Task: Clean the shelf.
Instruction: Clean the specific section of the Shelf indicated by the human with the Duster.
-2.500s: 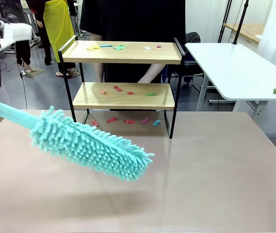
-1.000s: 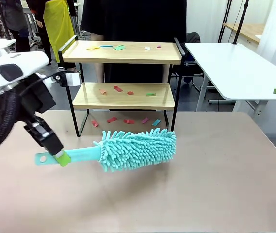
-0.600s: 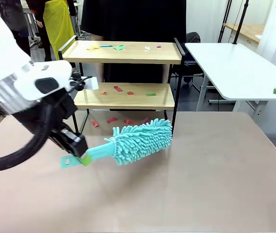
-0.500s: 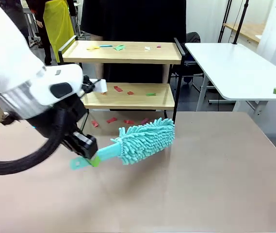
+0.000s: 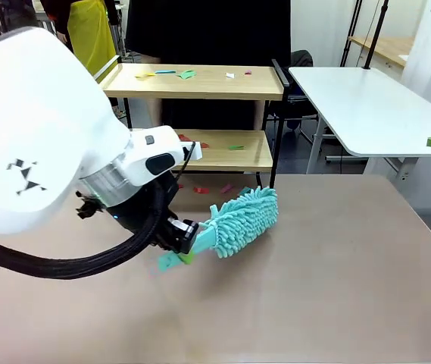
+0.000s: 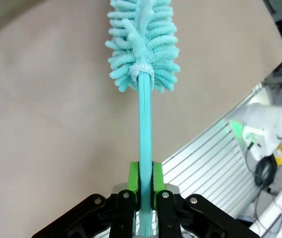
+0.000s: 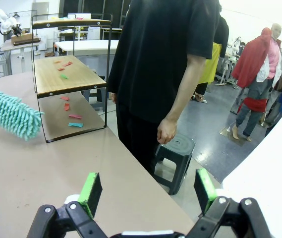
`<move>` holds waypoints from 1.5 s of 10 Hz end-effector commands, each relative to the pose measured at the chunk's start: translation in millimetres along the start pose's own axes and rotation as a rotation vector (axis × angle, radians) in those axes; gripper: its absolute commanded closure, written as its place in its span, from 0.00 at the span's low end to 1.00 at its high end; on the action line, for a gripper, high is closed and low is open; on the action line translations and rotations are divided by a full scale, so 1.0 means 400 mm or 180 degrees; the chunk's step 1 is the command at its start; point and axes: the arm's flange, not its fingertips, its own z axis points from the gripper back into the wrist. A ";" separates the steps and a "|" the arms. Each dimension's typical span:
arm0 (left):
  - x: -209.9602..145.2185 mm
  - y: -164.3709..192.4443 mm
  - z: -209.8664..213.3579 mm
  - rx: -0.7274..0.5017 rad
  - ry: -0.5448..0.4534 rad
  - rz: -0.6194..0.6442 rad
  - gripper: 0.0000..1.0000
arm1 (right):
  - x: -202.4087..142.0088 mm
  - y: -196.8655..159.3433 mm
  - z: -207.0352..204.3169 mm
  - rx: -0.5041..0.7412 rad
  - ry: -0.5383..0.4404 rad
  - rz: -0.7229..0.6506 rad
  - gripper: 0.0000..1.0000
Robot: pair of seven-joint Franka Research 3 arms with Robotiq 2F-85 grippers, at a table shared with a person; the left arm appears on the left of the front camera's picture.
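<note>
— Where is the shelf (image 5: 215, 95)?

— At the far edge of the beige bench (image 5: 336, 273), about the middle, with a person in black (image 7: 165, 54) standing close behind it. Scraps of coloured paper (image 5: 186, 73) lie on its top board (image 5: 264, 82), more lie on the lower board (image 5: 238, 158), and a few are on the bench underneath.

— And the left jaws?

— Clenched on the flat handle (image 6: 145, 124) of a teal duster (image 5: 242, 221). The green pads (image 6: 133, 179) press it from both sides (the left wrist view shows that plainly). The big white left arm (image 5: 48, 144) hangs over the bench in front of the shelf's left half.

— Where is the fluffy head?

— It points up toward the shelf's right front leg, just short of it and low over the bench. I cannot tell whether it touches the surface.

— The right jaws?

— Released. Their pads (image 7: 90, 191) stand wide apart with nothing between them, off at the bench's right side. They face the person's hanging hand (image 7: 166, 133) and a dark stool (image 7: 173, 151).
</note>
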 end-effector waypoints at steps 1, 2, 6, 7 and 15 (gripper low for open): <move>0.027 -0.033 -0.022 0.0191 -0.0158 0.0215 0.87 | 0.021 0.004 -0.007 -0.0027 0.0060 -0.0018 0.00; 0.035 -0.042 -0.032 0.0259 -0.0188 0.0275 0.87 | 0.021 0.004 -0.007 -0.0027 0.0060 -0.0018 0.00; 0.063 -0.064 -0.060 0.0387 -0.0314 0.0439 0.87 | 0.021 0.004 -0.007 -0.0027 0.0060 -0.0018 0.00; 0.075 -0.070 -0.078 0.0359 -0.0365 0.0485 0.87 | 0.021 0.004 -0.007 -0.0027 0.0060 -0.0018 0.00; 0.206 -0.097 -0.245 0.0430 -0.0834 0.0896 0.87 | 0.021 0.004 -0.007 -0.0027 0.0060 -0.0018 0.00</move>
